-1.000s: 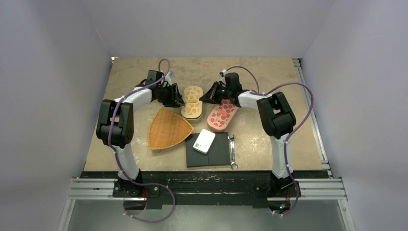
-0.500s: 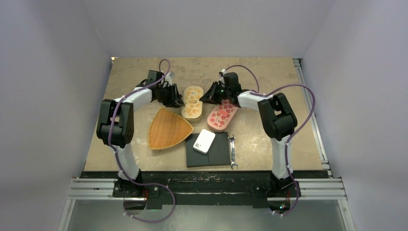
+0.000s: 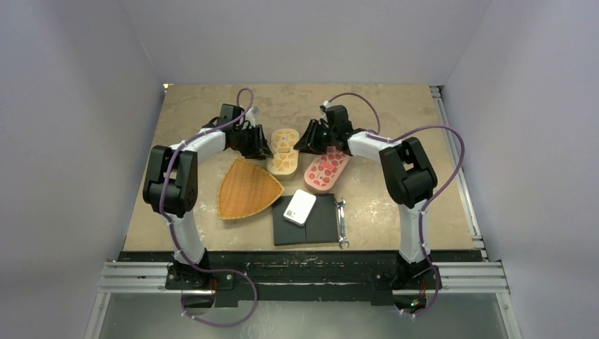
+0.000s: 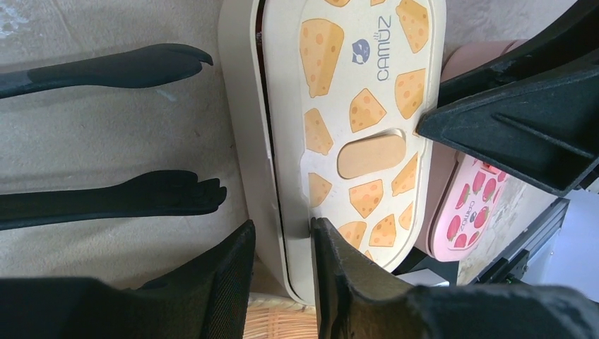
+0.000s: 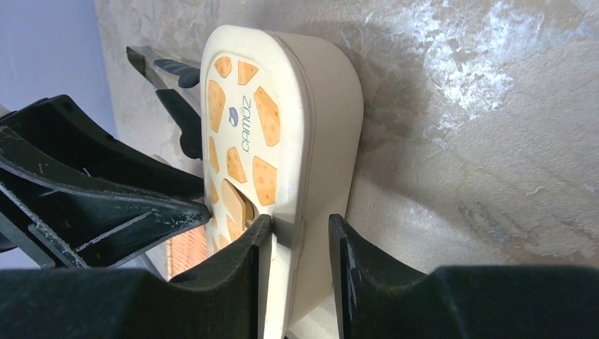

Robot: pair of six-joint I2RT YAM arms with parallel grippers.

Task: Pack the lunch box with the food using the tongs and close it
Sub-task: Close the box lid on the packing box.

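Observation:
The cream lunch box with cheese print lies shut on the table, lid on. My left gripper stands open astride its left edge: one finger rests on the lid and the other stays a little off the wall. My right gripper is open astride the opposite edge, with one finger on the lid and the other clear of the wall. The tongs lie on the table left of the box, their black tips apart. No food is in view.
A pink strawberry-print lunch box lies right of the cream one. A wicker tray sits in front of it on the left. A black mat carries a small white box, with a silver wrench beside it.
My right gripper's jaws have spread apart from shut. My left arm has edged slightly to the right, and my right arm slightly toward the back of the table. The lunch box has stayed in place.

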